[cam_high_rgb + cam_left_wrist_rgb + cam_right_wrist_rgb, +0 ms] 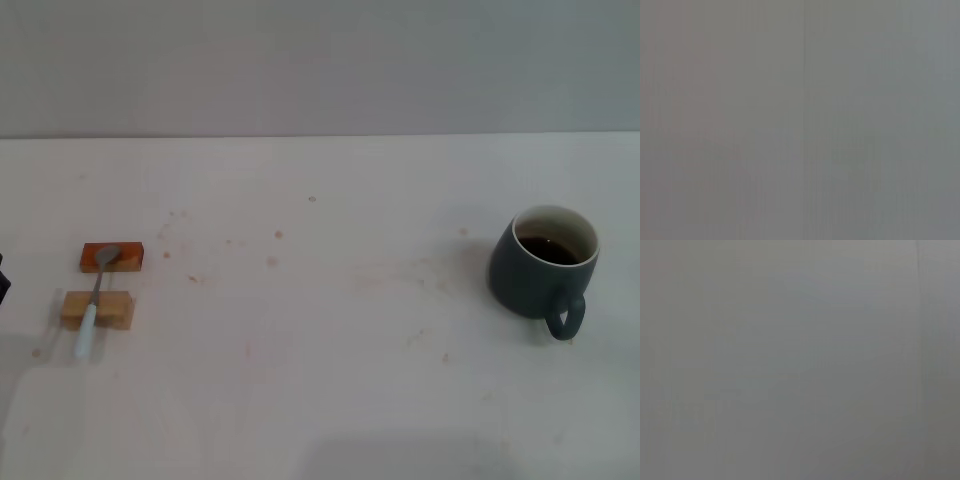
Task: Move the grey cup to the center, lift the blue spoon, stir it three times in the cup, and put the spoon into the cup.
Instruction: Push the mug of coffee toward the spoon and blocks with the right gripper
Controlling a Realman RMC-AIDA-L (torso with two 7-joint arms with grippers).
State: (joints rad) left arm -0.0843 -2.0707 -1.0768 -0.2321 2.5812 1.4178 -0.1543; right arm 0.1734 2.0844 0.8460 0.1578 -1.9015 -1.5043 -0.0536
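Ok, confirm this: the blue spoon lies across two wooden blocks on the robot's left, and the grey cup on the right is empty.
One thing is wrong: the grey cup is not empty. The head view shows dark liquid inside it. The rest stands: the blue spoon lies across the two wooden blocks on the robot's left, and the cup stands on the right.

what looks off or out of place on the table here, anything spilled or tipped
Nothing tipped or spilled. The grey cup stands upright on the right, liquid inside. The blue spoon lies propped across two small wooden blocks on the left. The table has faint specks.
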